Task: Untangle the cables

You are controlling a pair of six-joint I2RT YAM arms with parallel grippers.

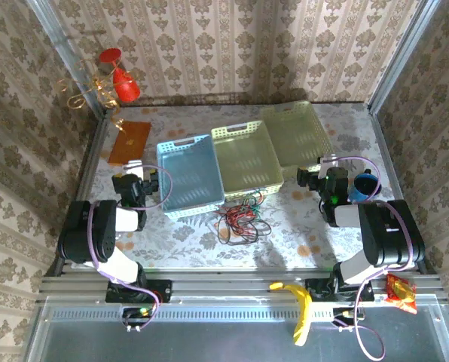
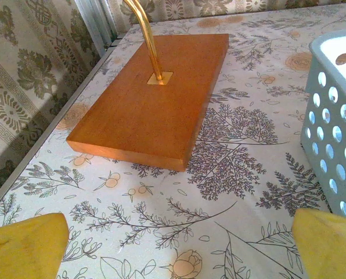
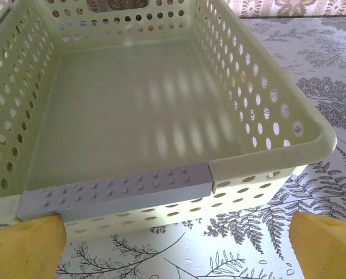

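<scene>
Lying knotted on the bench [image 1: 300,226], just in front of the blue basket [image 1: 190,175] and yellow basket [image 1: 247,154], the cables [image 1: 239,217] sit between the arms. The left tool [image 2: 176,250] and right tool [image 3: 176,244] gape wide and empty, probably waiting at either side. Which strand crosses which is too fine to tell.
</scene>
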